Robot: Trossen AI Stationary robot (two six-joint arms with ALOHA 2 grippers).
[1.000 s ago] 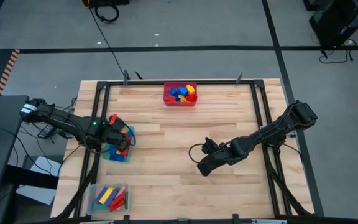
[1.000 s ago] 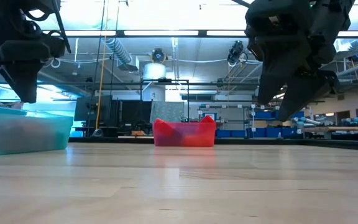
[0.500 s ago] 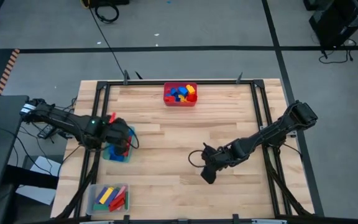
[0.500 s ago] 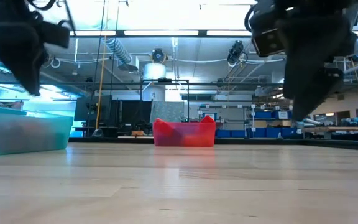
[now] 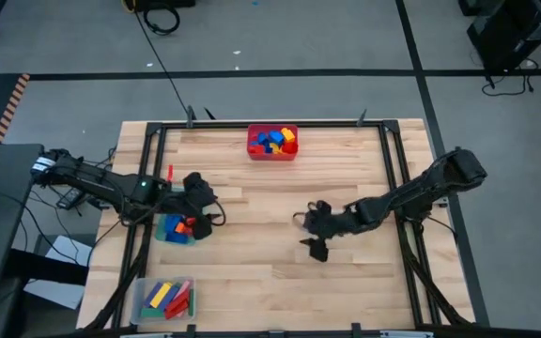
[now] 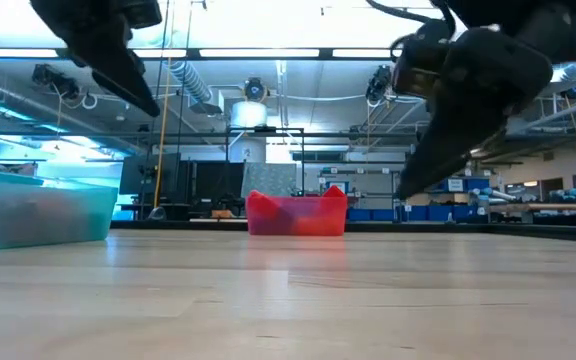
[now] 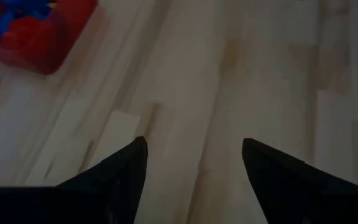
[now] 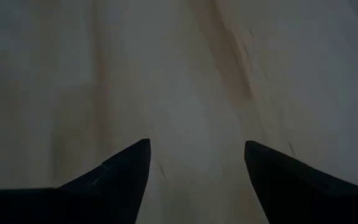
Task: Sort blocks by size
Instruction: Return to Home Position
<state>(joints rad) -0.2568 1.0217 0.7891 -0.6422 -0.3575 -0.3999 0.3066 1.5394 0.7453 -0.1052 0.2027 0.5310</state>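
Looking from high, blocks (image 5: 184, 225) lie in the teal bin (image 5: 164, 233); left gripper (image 5: 202, 191) hangs just beside it, right gripper (image 5: 316, 246) well apart. From low, only the left hangs higher than that bin. Wrist views: both spread wide, holding nothing.

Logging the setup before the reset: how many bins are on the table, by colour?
Red bin: 1
Teal bin: 1
Clear bin: 1
Total: 3
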